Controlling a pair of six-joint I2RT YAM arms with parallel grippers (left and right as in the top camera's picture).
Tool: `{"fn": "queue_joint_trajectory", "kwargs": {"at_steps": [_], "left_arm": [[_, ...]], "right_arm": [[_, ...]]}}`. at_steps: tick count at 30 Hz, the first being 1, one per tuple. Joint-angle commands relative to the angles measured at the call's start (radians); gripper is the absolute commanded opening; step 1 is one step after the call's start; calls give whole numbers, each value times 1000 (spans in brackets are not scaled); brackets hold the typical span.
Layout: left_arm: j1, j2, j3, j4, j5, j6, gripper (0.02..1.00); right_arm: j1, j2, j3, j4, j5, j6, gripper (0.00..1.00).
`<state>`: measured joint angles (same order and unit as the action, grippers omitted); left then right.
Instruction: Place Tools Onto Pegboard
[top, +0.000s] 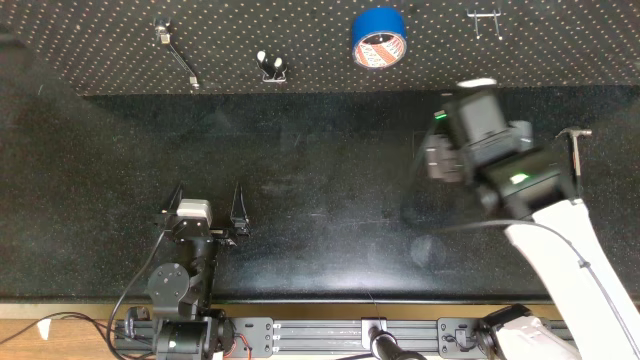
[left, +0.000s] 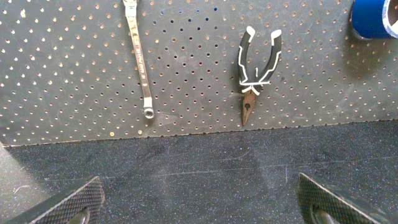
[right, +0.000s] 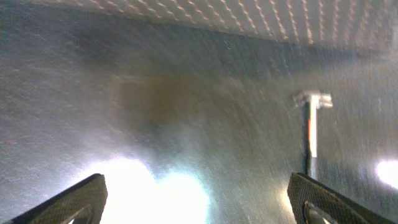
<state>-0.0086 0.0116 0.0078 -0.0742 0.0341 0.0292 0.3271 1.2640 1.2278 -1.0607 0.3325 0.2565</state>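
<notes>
Far right of the top view, near that edge, the hammer (top: 575, 150) lies flat on the black table mat (top: 320, 200), with its silver head toward the pegboard (top: 300, 50) and its handle running back toward the arm bases. From the right wrist camera I see the hammer (right: 311, 130) as a pale metal head on a slim shaft, with an orange-red stretch partway along that darkens toward the grip.

My right gripper (top: 470, 130) hangs at the upper right of the top view, just left of the hammer. Its wrist camera shows the gripper (right: 199, 205) with jaws spread wide and nothing between them. One finger (right: 336, 202) shows just beside the handle's end.

My left gripper (top: 207, 200) sits low at centre left, close to its base. Its jaws are also wide apart and hold nothing, which the left wrist camera confirms (left: 199, 208).

Along the top of the frame, the pegboard carries:
- a long silver wrench (top: 176, 50) (left: 140, 59) at the upper left
- black-and-white pliers (top: 270, 66) (left: 257, 68) hung nose down beside it
- a blue roll of tape (top: 379, 38) (left: 373, 17) right of centre
- a small metal hook (top: 484, 22) at the upper right, above the right gripper

The mat meets the foot of the pegboard in a straight line. A broad dark stretch of mat runs between the two grippers, and its front edge crosses the lower part of the frame just above the arm bases.
</notes>
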Motion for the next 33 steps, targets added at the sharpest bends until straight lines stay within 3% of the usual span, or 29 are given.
{"fn": "queue_joint_trajectory", "kwargs": {"at_steps": [1,3,7,12,16,22,33], "left_arm": [[-4,-8,-2,-5,-3,5,996],[-4,-8,-2,-5,-3,5,996],[-4,-8,-2,-5,-3,5,996],[-4,-8,-2,-5,-3,5,996],[-4,-8,-2,-5,-3,5,996],[-4,-8,-2,-5,-3,5,996],[-4,-8,-2,-5,-3,5,996]], "right_arm": [[-272,-17,-11,-81,-192,-93,947],[-422,-16,-41,-84,-287,-179,947],[-621,13,-93,-90,-327,-332,947],[-749,101,-127,-84,-355,-568,947],[-834,165,-127,-36,-404,-681,947],[-955,253,-127,20,-405,-868,947],[-981,399,-126,148,-404,-907,947]]}}
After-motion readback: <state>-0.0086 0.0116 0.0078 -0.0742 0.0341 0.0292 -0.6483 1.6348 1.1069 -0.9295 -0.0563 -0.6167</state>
